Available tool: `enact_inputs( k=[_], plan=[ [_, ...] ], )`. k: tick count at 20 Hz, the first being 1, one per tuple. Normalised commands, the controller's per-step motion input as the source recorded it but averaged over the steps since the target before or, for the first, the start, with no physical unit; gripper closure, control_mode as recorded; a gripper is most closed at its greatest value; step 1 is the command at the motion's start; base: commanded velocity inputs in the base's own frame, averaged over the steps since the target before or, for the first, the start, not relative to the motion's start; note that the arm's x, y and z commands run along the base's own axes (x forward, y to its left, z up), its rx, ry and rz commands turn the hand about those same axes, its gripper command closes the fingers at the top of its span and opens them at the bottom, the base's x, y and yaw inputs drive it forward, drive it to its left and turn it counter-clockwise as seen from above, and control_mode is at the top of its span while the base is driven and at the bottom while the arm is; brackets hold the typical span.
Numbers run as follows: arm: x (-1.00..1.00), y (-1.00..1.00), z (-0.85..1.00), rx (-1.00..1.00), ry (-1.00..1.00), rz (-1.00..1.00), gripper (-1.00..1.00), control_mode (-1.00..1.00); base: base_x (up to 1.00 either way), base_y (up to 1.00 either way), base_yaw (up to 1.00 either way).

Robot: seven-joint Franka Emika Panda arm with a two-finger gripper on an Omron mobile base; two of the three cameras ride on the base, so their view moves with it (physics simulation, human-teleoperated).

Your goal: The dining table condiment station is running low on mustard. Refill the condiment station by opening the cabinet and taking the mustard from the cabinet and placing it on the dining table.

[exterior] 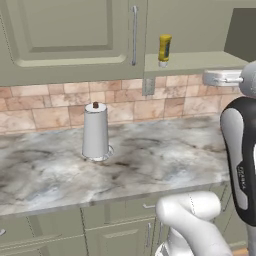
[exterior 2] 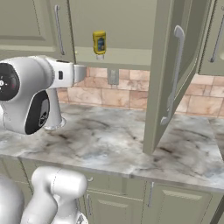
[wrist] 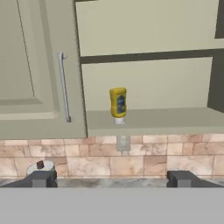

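Facing the open cabinet, I'm seeing the mustard standing cap-down on its bottom shelf (gripper spread wide, holding nothing)

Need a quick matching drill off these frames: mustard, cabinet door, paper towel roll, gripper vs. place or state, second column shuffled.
Column 1:
1. mustard
2. cabinet door
3. paper towel roll
4. gripper

Column 2:
A. swung open
B. upright on the marble counter
C. open, holding nothing
D. cap-down on the lower cabinet shelf

Pairs: 1-D, 2-A, 3-B, 4-C
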Motion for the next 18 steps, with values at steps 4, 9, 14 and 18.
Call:
enact_inputs(
  k=[4, 9, 14, 18],
  plan=[
    [0.27, 0.00, 0.37, 0.00, 0.03, 0.01, -1.00, -1.00, 0.00, 0.00, 0.00],
    [0.33, 0.00, 0.08, -0.01, 0.11, 0.00, -1.00, -1.00, 0.00, 0.00, 0.00],
    [0.37, 0.00, 0.00, 0.00, 0.05, 0.02, -1.00, -1.00, 0.00, 0.00, 0.00],
    [0.40, 0.00, 0.00, 0.00, 0.00, 0.07, -1.00, -1.00, 0.00, 0.00, 0.00]
  ],
)
